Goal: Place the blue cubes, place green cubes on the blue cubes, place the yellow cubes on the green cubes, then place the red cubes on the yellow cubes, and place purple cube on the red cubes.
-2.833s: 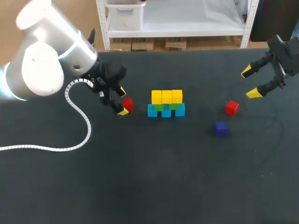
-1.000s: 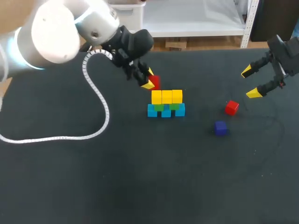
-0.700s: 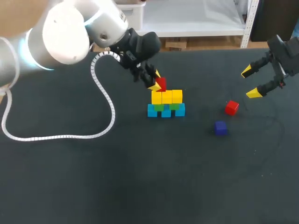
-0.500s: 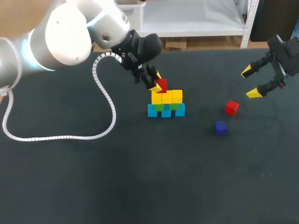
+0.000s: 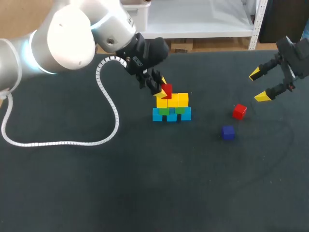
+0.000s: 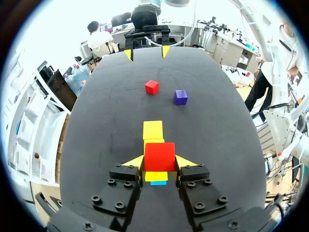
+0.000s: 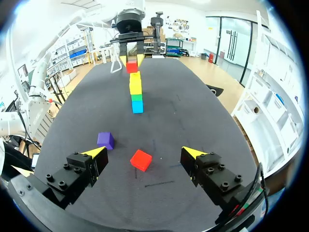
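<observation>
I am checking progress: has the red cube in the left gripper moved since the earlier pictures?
Yes. The red cube, earlier left of the stack, is now over the left end of its yellow row.

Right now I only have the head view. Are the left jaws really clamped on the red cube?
Observer: Yes. In the left wrist view both fingertips of the left jaws press the red cube from opposite sides.
Operator: Lined up with the yellow cubes?
Observer: In that view the yellow cubes run straight ahead from under it, and a sliver of a blue cube shows below. It looks centred on the row.
Operator: Touching down yet?
Observer: End-on in the right wrist view, no gap shows between it and the yellow cubes, but actual contact is too small to tell.
</observation>
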You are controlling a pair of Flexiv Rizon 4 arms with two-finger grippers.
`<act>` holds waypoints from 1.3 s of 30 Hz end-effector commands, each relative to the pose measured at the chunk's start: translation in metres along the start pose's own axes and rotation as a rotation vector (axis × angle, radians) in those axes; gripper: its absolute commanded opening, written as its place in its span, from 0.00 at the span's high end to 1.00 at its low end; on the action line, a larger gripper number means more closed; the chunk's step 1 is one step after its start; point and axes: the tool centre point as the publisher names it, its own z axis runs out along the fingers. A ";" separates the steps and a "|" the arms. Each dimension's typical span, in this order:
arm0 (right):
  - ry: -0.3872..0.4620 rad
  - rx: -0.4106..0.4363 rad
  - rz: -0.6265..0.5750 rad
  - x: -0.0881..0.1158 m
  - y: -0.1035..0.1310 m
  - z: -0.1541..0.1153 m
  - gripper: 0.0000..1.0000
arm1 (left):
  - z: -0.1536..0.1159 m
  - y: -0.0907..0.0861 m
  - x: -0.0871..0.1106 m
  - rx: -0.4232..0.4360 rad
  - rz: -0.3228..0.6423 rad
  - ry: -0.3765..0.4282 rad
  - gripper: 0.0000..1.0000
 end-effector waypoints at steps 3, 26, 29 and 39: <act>-0.002 -0.001 -0.001 0.000 -0.001 0.001 0.00 | 0.002 0.001 0.000 0.002 -0.004 0.001 1.00; -0.002 -0.001 -0.001 0.000 -0.001 0.001 0.00 | 0.006 0.006 0.003 0.004 -0.014 -0.007 1.00; -0.002 -0.001 -0.001 0.000 -0.001 0.001 0.00 | 0.006 0.006 0.004 0.006 -0.017 -0.006 1.00; -0.002 -0.001 -0.001 0.000 -0.001 0.001 0.00 | 0.006 0.007 0.006 0.004 -0.024 -0.002 0.92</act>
